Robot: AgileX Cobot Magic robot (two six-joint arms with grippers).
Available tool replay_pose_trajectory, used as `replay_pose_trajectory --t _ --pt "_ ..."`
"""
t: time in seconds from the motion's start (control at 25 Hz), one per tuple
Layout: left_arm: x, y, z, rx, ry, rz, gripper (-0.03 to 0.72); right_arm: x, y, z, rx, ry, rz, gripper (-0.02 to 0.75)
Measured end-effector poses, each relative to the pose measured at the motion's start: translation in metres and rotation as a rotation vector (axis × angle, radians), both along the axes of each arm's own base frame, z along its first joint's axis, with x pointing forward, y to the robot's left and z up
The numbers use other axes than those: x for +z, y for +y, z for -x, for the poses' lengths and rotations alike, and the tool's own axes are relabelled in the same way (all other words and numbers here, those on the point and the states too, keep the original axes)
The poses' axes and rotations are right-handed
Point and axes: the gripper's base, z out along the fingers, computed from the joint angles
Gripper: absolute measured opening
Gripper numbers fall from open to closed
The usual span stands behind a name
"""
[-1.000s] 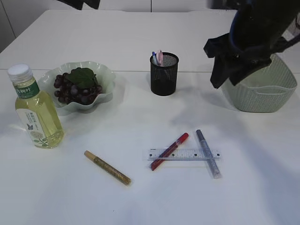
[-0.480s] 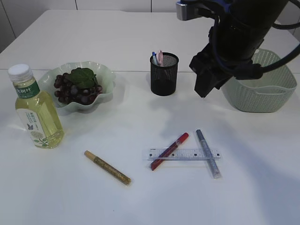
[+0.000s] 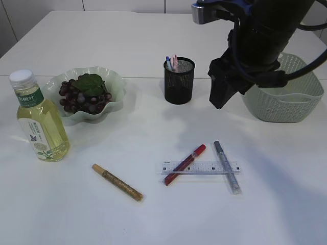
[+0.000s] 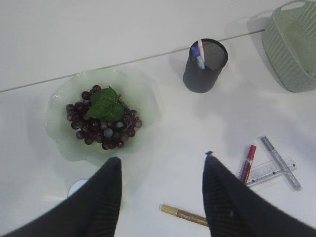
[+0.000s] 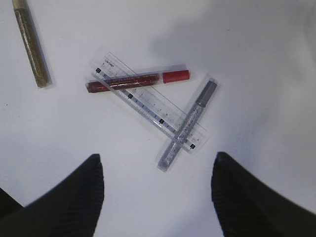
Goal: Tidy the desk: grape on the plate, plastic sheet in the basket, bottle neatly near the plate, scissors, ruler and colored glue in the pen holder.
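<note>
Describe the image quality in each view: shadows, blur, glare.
Exterior view: even, soft light; the right arm casts a faint shadow on the table. Left wrist view: the grapes and pen holder are slightly soft, and the dark fingers are blurred. Right wrist view: the ruler is fairly sharp; a shadow covers the upper right.

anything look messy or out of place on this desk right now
Yes. A clear ruler lies in a crossed heap with a red glue pen and a silver glue pen, and a gold glue pen lies loose nearby, none in the pen holder. Nothing looks spilled or broken.
</note>
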Motion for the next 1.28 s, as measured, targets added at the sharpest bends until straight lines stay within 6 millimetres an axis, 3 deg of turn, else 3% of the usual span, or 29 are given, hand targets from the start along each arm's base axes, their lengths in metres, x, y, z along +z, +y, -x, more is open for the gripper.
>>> replay_pose_trajectory --t 0.12,0.24,0.44,0.68,1.0,1.28 --pt "0.014 0.007 0.016 -0.001 -0.041 0.021 0.389 0.0 0.001 0.0 0.038 -0.005 0.0 0.536" --pt "0.028 0.017 0.033 0.006 -0.088 0.032 0.382 -0.001 0.002 0.0 0.199 -0.032 0.027 0.537" --pt "0.038 0.028 0.051 0.019 -0.132 0.03 0.378 -0.019 0.006 -0.008 0.33 -0.01 0.06 0.539" --pt "0.024 0.032 0.048 0.05 -0.107 -0.042 0.377 -0.045 0.013 -0.016 0.382 0.054 0.051 0.539" --pt "0.026 0.036 0.05 0.065 -0.125 -0.063 0.373 -0.085 0.01 0.001 0.579 0.158 0.113 0.539" --pt "0.026 0.036 0.05 0.067 -0.125 -0.064 0.372 -0.116 0.011 -0.006 0.634 0.229 0.141 0.539"
